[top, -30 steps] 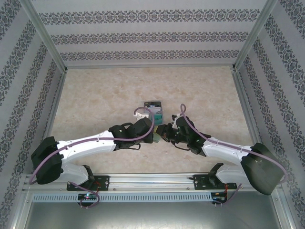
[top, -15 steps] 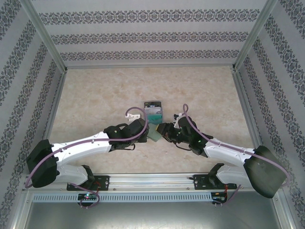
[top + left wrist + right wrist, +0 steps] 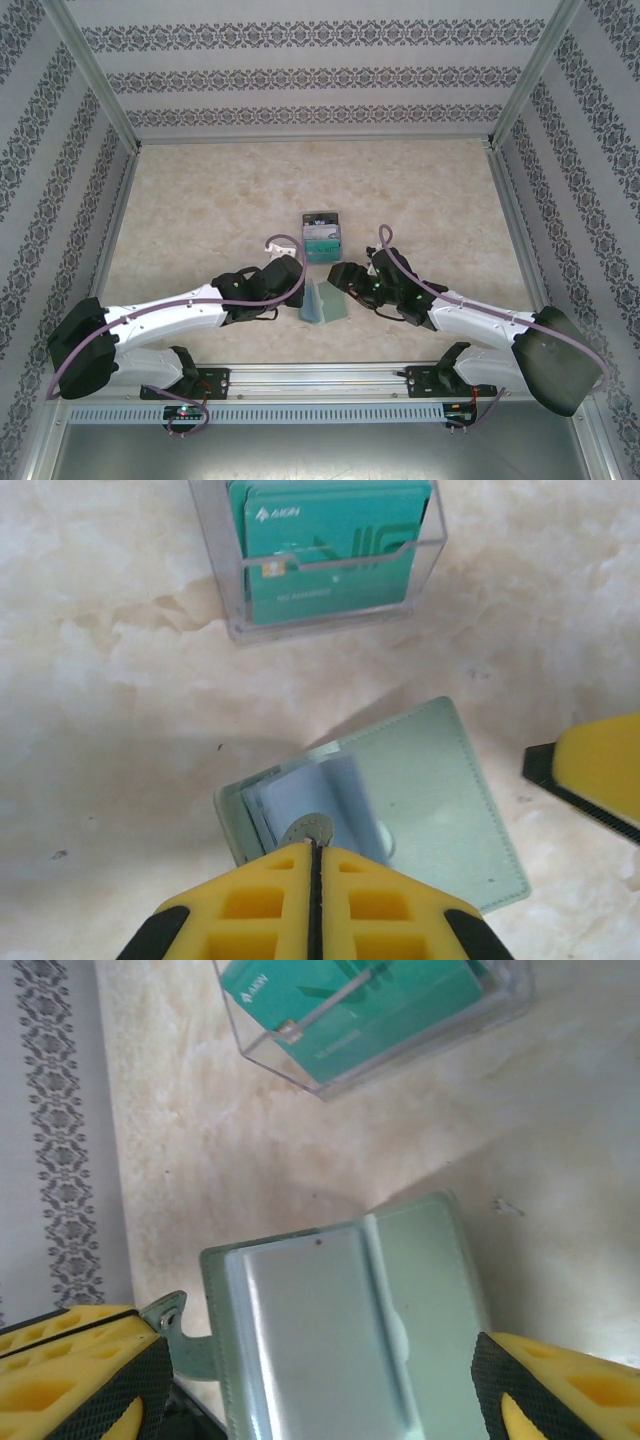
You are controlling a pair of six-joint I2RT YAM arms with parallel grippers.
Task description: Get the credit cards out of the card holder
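Left gripper [image 3: 312,848]: clamped shut on card holder [image 3: 440,810] strap. Right gripper [image 3: 320,1368]: jaws wide apart, flanking open holder. Credit cards [image 3: 330,540]: in clear box [image 3: 330,623] beyond.

Grey-green card holder [image 3: 440,800] spread open, pale glossy sleeves up, on marbled table [image 3: 110,680] — teal credit cards [image 3: 330,540] stacked upright in clear box [image 3: 225,570] just beyond.
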